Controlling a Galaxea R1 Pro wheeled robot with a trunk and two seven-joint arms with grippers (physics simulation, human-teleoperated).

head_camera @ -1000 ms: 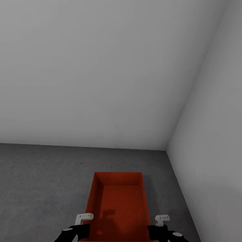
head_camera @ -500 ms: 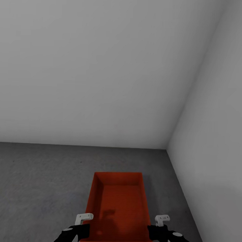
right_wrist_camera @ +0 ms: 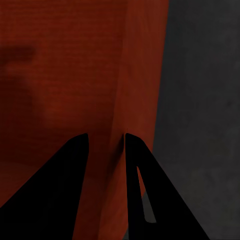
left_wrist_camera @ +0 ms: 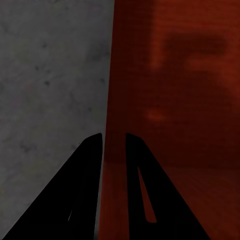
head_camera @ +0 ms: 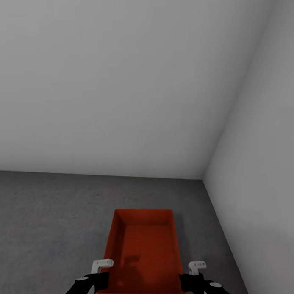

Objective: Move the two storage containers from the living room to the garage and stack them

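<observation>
An orange-red storage container (head_camera: pixel 143 248) sits low in the head view, near the corner where two pale grey garage walls (head_camera: pixel 124 78) meet, with dark grey concrete floor (head_camera: pixel 42 219) around and under it. Whether it rests on the floor or hangs just above cannot be told. Nothing lies inside it; its ribbed bottom carries only dim shadows. The left hand (left_wrist_camera: pixel 114 140) pinches the container's left long wall, one finger inside, one outside. The right hand (right_wrist_camera: pixel 106 139) has both fingertips inside the opposite long wall. Bare floor lies between the container and both walls.
</observation>
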